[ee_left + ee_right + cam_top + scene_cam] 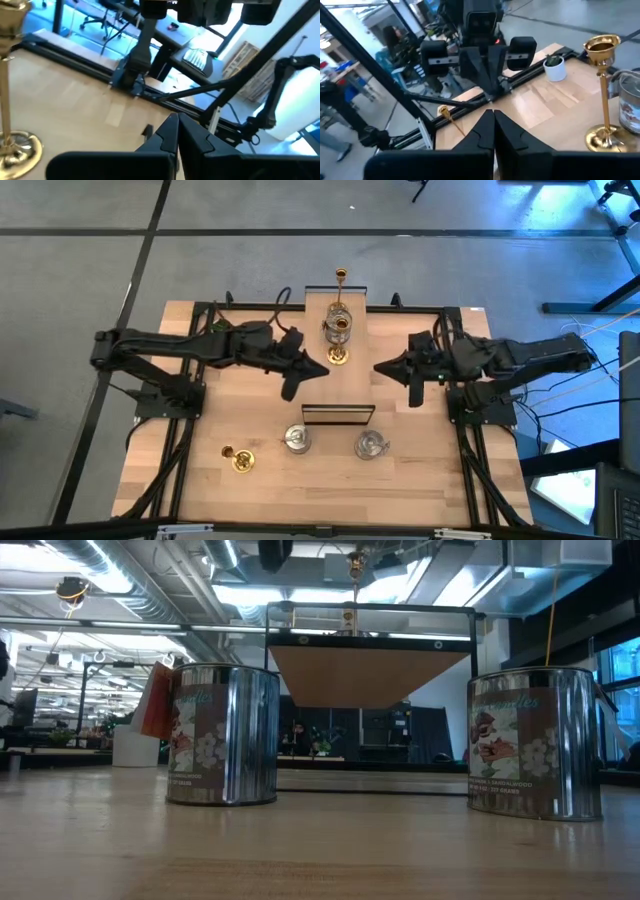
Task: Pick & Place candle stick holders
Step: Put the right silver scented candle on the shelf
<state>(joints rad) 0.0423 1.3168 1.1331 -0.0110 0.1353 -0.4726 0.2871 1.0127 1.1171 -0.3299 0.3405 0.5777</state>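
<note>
From above, the left gripper (322,368) and right gripper (379,367) hover over the worktop (200,405), facing each other across its middle; both jaws are pressed together and hold nothing. Between them and farther back stands one gold holder (339,356) (341,277) with a silver holder (338,322) beside it. Nearer the front, two more silver ones (296,439) (370,444) sit by a small black frame (338,415), and a second gold holder (238,459) stands upright toward the left.

Only the low view shows the flower labels on the two front tins (222,734) (534,742). The right wrist view shows a white cup (555,68) at the worktop's edge.
</note>
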